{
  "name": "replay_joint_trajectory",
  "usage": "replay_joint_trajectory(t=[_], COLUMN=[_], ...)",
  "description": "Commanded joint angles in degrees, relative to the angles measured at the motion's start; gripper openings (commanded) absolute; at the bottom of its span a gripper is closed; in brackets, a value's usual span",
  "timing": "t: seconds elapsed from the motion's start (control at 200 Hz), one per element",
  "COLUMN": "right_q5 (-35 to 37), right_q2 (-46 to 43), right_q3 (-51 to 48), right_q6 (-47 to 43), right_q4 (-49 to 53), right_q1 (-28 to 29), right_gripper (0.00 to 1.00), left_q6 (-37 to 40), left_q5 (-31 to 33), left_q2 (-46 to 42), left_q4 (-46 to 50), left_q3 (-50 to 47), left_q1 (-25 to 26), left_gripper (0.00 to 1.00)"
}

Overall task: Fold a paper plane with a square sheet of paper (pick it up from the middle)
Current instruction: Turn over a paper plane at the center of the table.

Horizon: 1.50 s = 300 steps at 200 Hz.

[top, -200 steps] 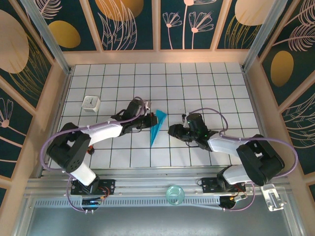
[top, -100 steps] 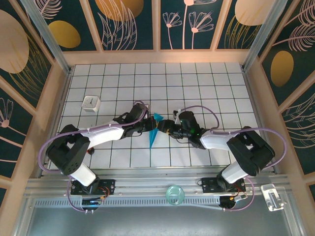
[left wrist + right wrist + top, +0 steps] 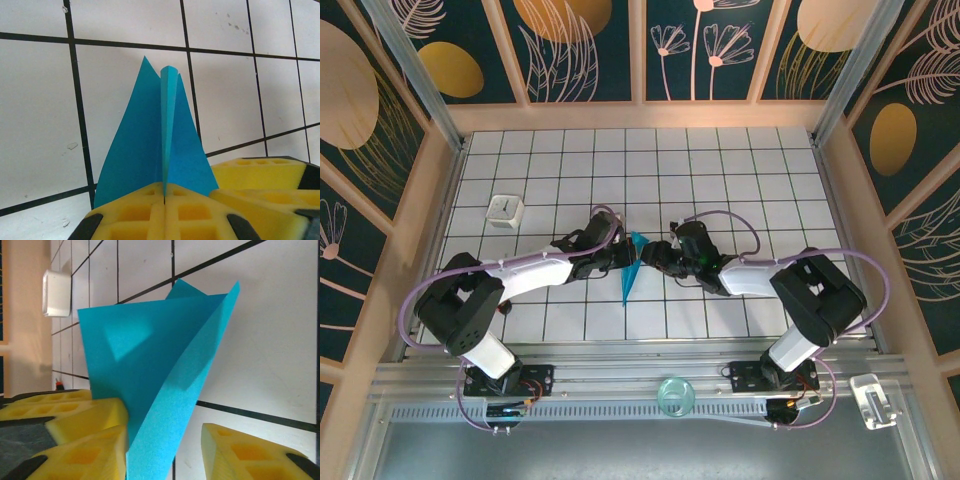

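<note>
The square sheet of paper, teal-blue, is folded into a slim pointed paper plane [image 3: 631,270] held on edge over the white grid table. My left gripper [image 3: 620,254] is shut on its centre fold, and the wings fan out beyond the yellow pads [image 3: 165,200]. My right gripper [image 3: 654,256] stands open just right of the plane. One wing of the plane [image 3: 150,365] hangs between its jaws [image 3: 165,440]. That wing lies against the left finger [image 3: 85,455], with a clear gap to the right finger [image 3: 240,450]. The plane's tip points toward the near edge.
A small white cube [image 3: 505,210] sits on the table at the far left, also in the right wrist view [image 3: 56,292]. A teal ring [image 3: 673,395] and a clear block [image 3: 873,400] rest on the front rail. Wooden walls surround the grid table [image 3: 740,170].
My right arm has swung left from about a tile away until its jaws straddle the plane's wing. The left gripper has kept its hold and stayed roughly in place.
</note>
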<state>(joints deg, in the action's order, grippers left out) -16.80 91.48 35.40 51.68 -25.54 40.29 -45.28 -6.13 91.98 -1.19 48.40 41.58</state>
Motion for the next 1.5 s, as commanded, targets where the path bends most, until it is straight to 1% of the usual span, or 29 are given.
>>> replay_joint_trajectory(t=[0.0, 0.13, 0.26, 0.36, 0.46, 0.57, 0.686, 0.756, 0.891, 0.996, 1.046, 1.141, 1.291, 1.396, 1.496], right_q5=[1.2, 1.4, 1.7, 1.8, 1.9, 1.9, 1.0, 0.1, -2.8, -3.8, -3.9, -4.1, -3.8, -3.8, -3.9], right_q2=[1.1, 0.7, 0.4, 0.9, 1.2, 1.4, 1.6, 1.6, 1.5, 1.8, 2.0, 2.3, 2.6, 2.9, 3.0], right_q3=[1.8, 1.4, 1.4, 1.6, 1.7, 1.8, 1.3, 0.5, -1.6, -2.3, -2.5, -2.8, -3.3, -3.4, -3.5], right_q6=[-0.8, -0.7, -0.9, -1.0, -1.3, -1.8, -3.1, -4.3, -5.8, -6.4, -6.6, -6.8, -7.0, -6.9, -6.7], right_q4=[1.7, 2.4, 3.3, 3.7, 3.7, 4.5, 4.5, 3.9, 2.0, 1.8, 1.7, 1.6, 1.5, 1.1, 0.7], right_q1=[0.1, 0.2, 0.2, 0.1, -0.1, -0.9, -1.8, -2.5, -4.2, -5.0, -5.3, -5.4, -5.6, -5.7, -5.7], right_gripper=[0.38, 0.36, 0.30, 0.22, 0.11, 0.00, 0.00, 0.00, 0.00, 0.00, 0.00, 0.00, 0.00, 0.00, 0.00], left_q6=[0.1, 0.5, 0.6, 0.5, 0.2, -0.2, 0.4, 0.7, -0.6, -3.1, -4.3, -7.0, -8.1, -7.7, -7.5], left_q5=[-0.3, 0.2, 0.1, -0.3, -0.6, -2.0, -3.2, -3.9, -4.2, -5.7, -7.0, -11.2, -16.4, -17.5, -17.9], left_q2=[0.3, 0.7, 1.1, 1.4, 1.2, 0.5, -1.5, -3.7, -9.5, -10.8, -10.1, -7.3, -2.1, 1.0, 3.6], left_q4=[1.0, 1.4, 1.4, 1.2, 0.9, -0.5, -1.1, -1.4, -3.7, -5.4, -6.2, -11.4, -15.9, -16.4, -16.7], left_q3=[0.3, 0.6, 0.6, 0.7, 0.4, 0.0, -0.6, -1.8, -7.0, -10.3, -11.1, -12.4, -10.4, -8.9, -7.6], left_q1=[0.2, 0.2, 0.2, 0.2, 0.2, 0.2, 0.0, -1.1, -3.5, -4.4, -4.8, -5.5, -5.7, -5.7, -5.8], left_gripper=[0.02, 0.02, 0.03, 0.05, 0.08, 0.16, 0.28, 0.34, 0.40, 0.45, 0.46, 0.46, 0.46, 0.45, 0.40])
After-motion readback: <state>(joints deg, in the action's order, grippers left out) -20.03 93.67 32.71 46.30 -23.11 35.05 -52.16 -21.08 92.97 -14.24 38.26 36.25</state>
